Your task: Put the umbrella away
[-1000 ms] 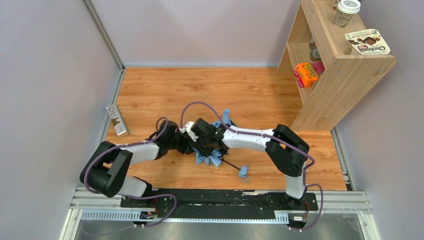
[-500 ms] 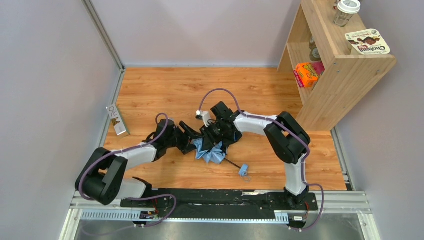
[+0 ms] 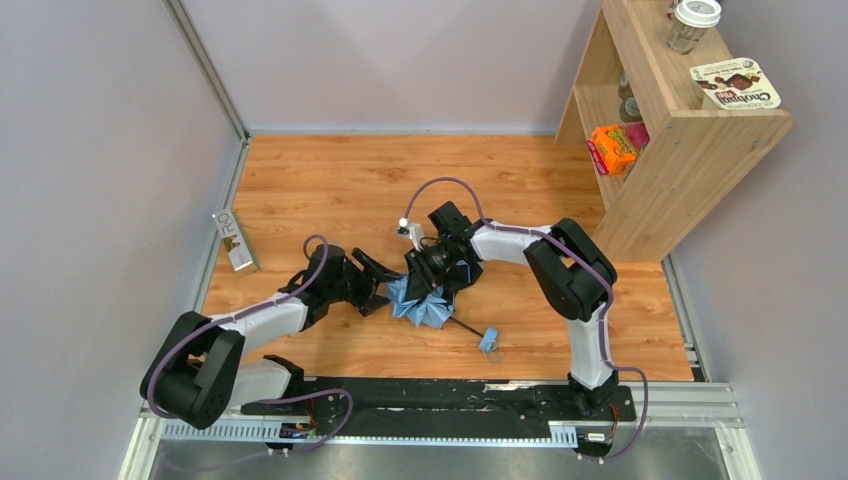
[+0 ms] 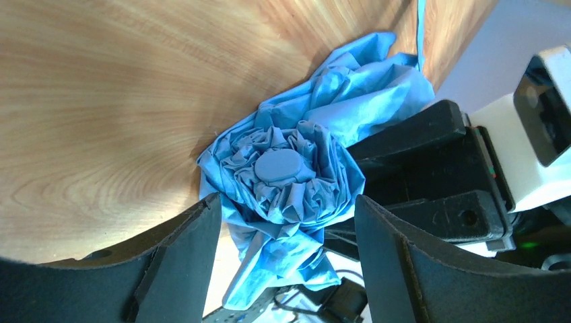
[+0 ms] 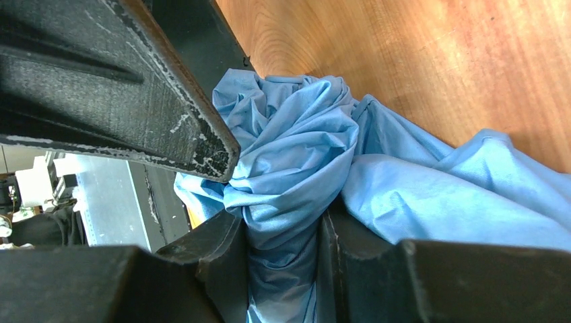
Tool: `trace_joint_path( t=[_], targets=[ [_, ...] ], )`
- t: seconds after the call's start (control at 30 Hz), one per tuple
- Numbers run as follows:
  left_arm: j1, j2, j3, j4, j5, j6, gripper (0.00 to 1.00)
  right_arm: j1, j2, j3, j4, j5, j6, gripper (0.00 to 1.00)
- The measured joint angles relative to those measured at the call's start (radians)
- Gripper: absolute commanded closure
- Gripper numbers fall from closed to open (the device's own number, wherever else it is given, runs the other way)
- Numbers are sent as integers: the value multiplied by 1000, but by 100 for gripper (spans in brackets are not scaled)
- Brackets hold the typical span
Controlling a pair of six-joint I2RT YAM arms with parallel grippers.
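Note:
The umbrella (image 3: 420,302) lies collapsed on the wooden floor, its sky-blue canopy bunched and its dark shaft running to the small blue handle (image 3: 489,341). My right gripper (image 3: 432,272) is shut on a twist of the canopy fabric (image 5: 296,155), which fills the gap between its jaws (image 5: 283,232). My left gripper (image 3: 377,286) stands open just left of the bundle, its jaws wide on either side of the canopy's round top cap (image 4: 279,165) without touching it (image 4: 286,202). One left finger (image 5: 135,101) looms close in the right wrist view.
A wooden shelf unit (image 3: 680,150) stands at the back right with an orange box (image 3: 612,148), a cup (image 3: 693,22) and a snack pack (image 3: 738,84). A small box (image 3: 233,240) leans by the left wall. Grey walls close in the floor.
My left gripper has opened wide, let go of the canopy and stayed close by. The right gripper stays shut on the fabric and has turned in place.

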Motion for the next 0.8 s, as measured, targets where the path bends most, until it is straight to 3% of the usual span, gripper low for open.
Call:
trace_joint_path(
  t=[0.2,0.37,0.43,0.47,0.5,0.57,0.6,0.67,0.73,0.8],
  targets=[
    [-35,-14,-5,2,-54,-116,21,-1,1,1,-3,-3,0,100],
    [-37,152,4,101,-27,-187,22,-1,1,3,-8,-5,-5,100],
    [-36,185,21,125,-8,-195,38,-8,-2,3,-19,-3,-7,100],
    [-37,201,26,135,-2,-193,59,-13,-5,3,-26,0,-9,100],
    [-39,217,26,146,0,-190,72,-15,-8,3,-31,6,-12,100],
    [-40,239,21,183,2,-185,85,-12,-15,3,-46,35,-19,98],
    [-41,242,16,204,1,-183,92,-9,-22,3,-53,50,-19,93],
    [-42,247,10,238,2,-179,100,0,-35,3,-66,87,-16,71],
    [-43,250,3,261,1,-177,100,13,-53,3,-80,135,-6,50],
    [-45,249,-11,296,0,-176,100,29,-79,-4,-89,193,8,39]
  ],
)
